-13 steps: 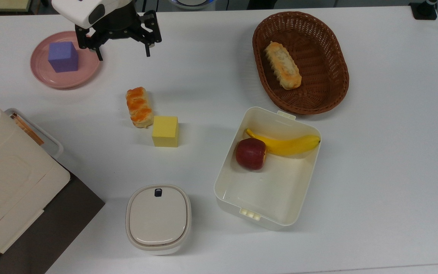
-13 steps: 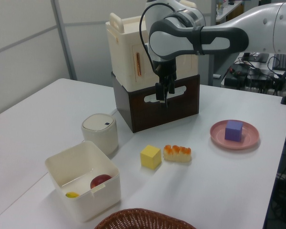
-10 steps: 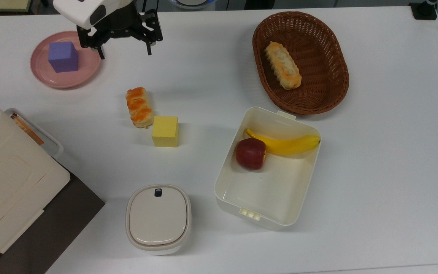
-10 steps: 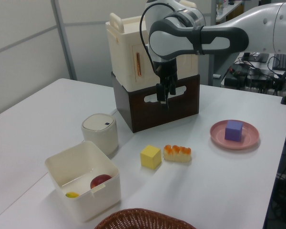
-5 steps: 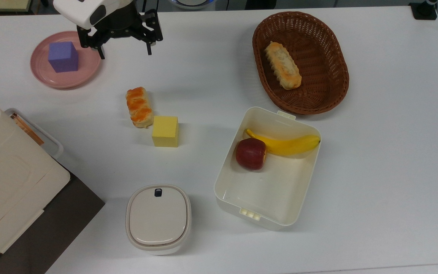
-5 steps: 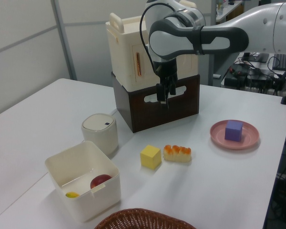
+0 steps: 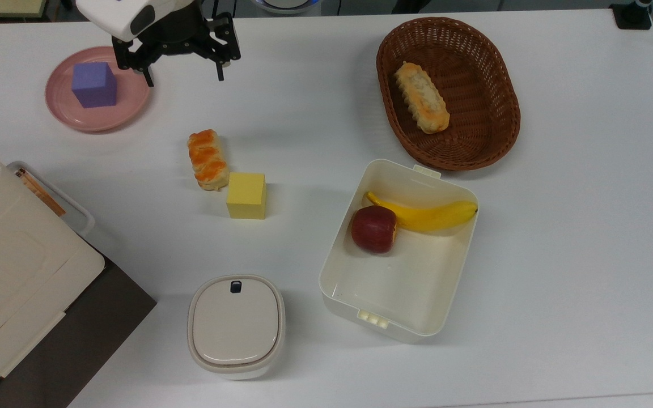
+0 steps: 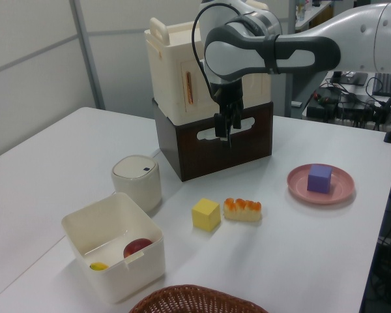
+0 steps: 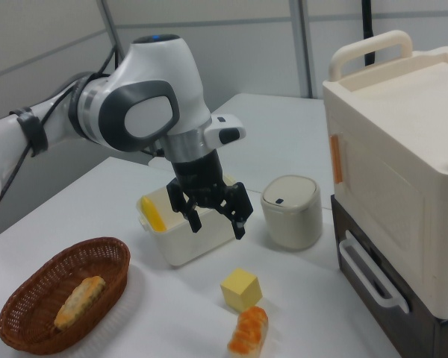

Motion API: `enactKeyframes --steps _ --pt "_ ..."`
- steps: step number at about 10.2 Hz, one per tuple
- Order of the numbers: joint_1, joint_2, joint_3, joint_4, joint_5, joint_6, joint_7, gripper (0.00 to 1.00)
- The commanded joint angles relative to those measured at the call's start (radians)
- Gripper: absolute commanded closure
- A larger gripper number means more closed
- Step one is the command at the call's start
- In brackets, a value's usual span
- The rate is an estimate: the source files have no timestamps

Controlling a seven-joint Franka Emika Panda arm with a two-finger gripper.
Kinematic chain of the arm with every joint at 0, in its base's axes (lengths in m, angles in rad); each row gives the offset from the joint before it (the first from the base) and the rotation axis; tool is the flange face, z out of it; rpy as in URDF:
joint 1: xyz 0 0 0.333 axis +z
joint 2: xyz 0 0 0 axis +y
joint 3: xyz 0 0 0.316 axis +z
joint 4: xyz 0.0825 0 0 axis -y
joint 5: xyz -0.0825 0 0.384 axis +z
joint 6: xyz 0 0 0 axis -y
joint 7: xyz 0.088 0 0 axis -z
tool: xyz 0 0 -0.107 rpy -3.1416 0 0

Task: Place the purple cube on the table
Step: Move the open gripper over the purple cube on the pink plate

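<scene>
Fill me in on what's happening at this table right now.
A robot arm's gripper hangs open and empty above the table, beside the pink plate in the top view. The purple cube sits on that plate, not yet picked up. A yellow cube and a glazed pastry lie near the table's middle, untouched.

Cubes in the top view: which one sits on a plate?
The purple cube. It rests on the pink plate beside the open gripper, while the yellow cube stands directly on the table beside a pastry.
</scene>
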Motion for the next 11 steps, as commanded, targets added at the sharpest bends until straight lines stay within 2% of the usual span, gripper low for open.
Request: enactKeyframes --steps 1,3,5,8,11 --pt "-0.004 -0.118 -0.02 -0.069 0.019 -0.012 -0.001 0.0" --pt "-0.038 -0.192 -0.02 -0.137 0.019 -0.005 -0.051 0.0" --pt "-0.076 -0.201 -0.02 -0.183 0.01 -0.005 -0.068 0.0" --pt "-0.174 -0.111 -0.022 -0.206 -0.002 -0.013 -0.227 0.0" --pt "-0.309 0.001 -0.022 -0.205 -0.025 -0.021 -0.348 0.0"
